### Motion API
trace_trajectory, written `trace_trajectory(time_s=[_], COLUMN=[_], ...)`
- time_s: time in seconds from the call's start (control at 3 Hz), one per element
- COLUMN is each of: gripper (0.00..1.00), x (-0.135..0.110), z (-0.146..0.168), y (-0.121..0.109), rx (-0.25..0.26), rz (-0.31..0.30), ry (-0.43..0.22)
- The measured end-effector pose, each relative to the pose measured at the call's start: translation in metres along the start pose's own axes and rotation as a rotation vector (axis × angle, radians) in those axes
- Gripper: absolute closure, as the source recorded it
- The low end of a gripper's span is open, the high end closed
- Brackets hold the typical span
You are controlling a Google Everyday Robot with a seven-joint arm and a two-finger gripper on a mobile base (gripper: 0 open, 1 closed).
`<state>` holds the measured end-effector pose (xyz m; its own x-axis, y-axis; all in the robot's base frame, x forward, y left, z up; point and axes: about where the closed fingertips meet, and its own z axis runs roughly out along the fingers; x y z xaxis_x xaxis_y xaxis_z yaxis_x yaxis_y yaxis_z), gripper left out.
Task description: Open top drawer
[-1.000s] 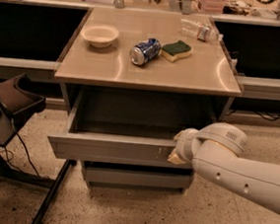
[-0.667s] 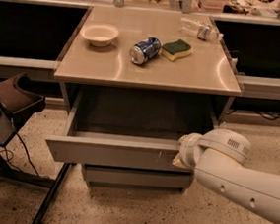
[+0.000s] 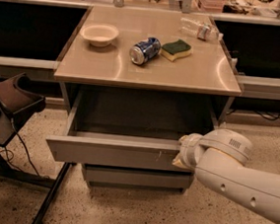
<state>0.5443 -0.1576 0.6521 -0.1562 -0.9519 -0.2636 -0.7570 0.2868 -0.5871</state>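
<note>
The top drawer [image 3: 111, 153] is pulled well out from under the tan counter, and its plain grey inside shows. Small pale scratches mark its flat front right of centre. My gripper [image 3: 181, 156] sits at the right end of the drawer front, at the end of the white arm [image 3: 242, 178] that comes in from the lower right. The arm's wrist hides the fingers. A narrower grey drawer [image 3: 133, 177] below stays shut.
On the counter [image 3: 149, 65] lie a pale bowl [image 3: 100, 34], a blue can on its side [image 3: 144, 50], a green-and-yellow sponge [image 3: 175, 49] and a clear bottle [image 3: 200, 28]. A dark stand with cables [image 3: 6, 116] is at the left on the speckled floor.
The drawer has slid a little further out toward the camera, and the arm has drawn back with it.
</note>
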Motion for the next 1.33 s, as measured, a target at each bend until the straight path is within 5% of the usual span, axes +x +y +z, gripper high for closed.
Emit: trace_trajectory(time_s=[1.33], gripper=[1.00], x=[0.004], z=[-0.026], y=[0.025], rx=[0.009], rz=[-0.017], ry=[-0.036])
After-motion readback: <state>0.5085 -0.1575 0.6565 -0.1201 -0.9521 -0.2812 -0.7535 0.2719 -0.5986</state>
